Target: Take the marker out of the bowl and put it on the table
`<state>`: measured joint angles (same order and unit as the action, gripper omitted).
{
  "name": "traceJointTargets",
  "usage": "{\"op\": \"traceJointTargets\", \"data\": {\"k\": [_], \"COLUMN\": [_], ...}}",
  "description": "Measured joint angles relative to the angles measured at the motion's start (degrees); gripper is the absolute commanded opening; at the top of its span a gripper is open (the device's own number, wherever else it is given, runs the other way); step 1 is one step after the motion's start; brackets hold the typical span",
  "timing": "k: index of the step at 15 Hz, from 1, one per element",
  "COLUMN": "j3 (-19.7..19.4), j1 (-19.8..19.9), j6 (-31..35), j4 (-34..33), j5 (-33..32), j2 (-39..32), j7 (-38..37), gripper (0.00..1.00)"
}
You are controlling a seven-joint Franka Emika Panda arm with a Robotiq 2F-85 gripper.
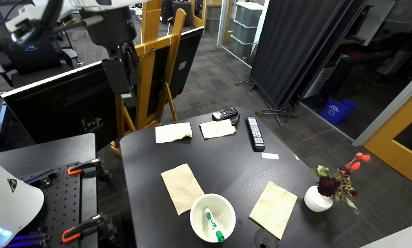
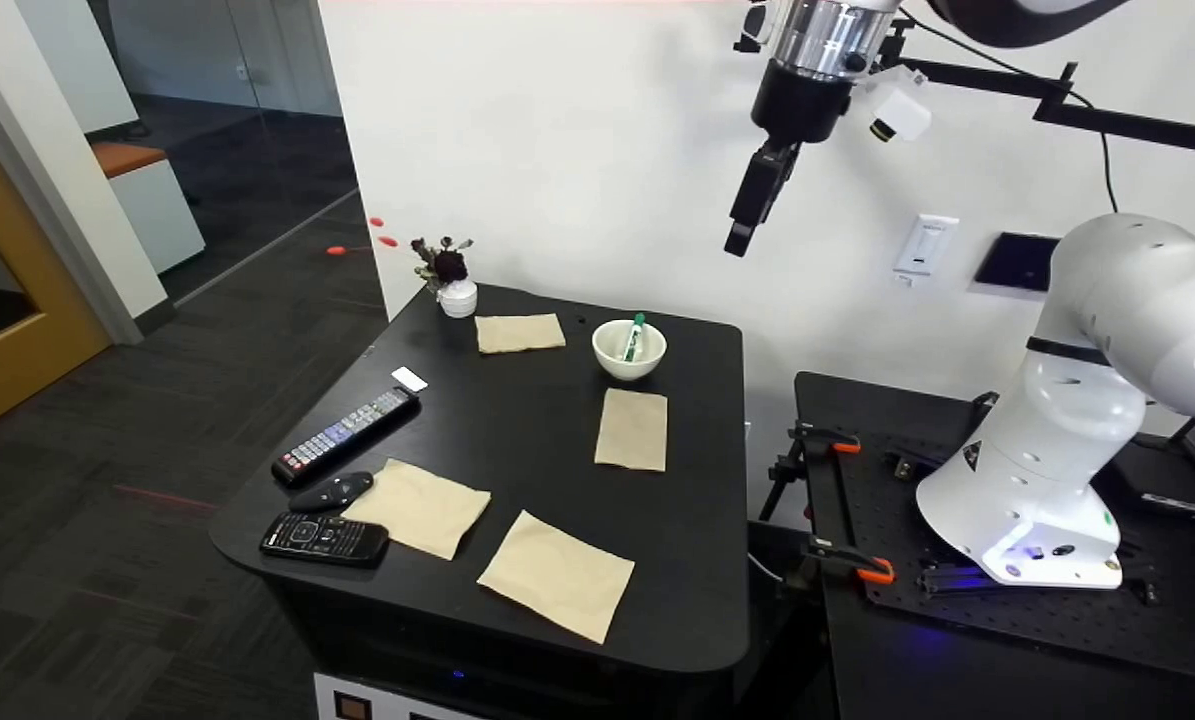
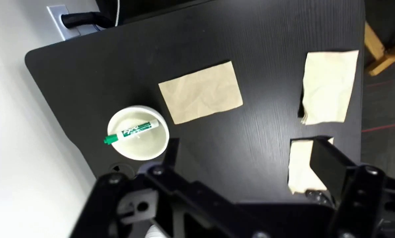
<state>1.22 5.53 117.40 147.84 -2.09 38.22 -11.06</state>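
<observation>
Hanging well above the dark surface, the gripper has its two fingers spread wide apart, as the wrist view shows. The green-and-white marker lies tilted inside the white bowl, its green cap jutting past the rim and its white end within. That bowl stands upright at the end near the wall. Just beside it lies a tan paper sheet; a second sheet lies between the bowl and a small white vase of flowers. Toward the opposite end are a third sheet, a fourth sheet and a short black remote. A long black remote has a white card just beside it in both exterior views. On the neighbouring bench, a clamp with an orange tip sits at the edge nearest the surface.
</observation>
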Motion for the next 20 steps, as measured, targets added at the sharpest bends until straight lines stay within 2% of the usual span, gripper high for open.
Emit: {"op": "traceJointTargets", "data": {"k": [5, 11, 17, 20], "j3": [-0.6, 0.0, 0.2, -0.7], "j1": [6.6, 13.1, 16.7, 16.7], "j6": [10.2, 20.3, 26.8, 29.1], "j4": [-0.4, -0.4, -0.5, -0.6], "j5": [-0.6, -6.2, -16.1, -17.3], "j2": [-6.2, -15.4, -24.7, -28.0], "j7": [-9.4, -26.5, -50.1, -54.8], "gripper": [1.00, 1.00, 1.00, 1.00]}}
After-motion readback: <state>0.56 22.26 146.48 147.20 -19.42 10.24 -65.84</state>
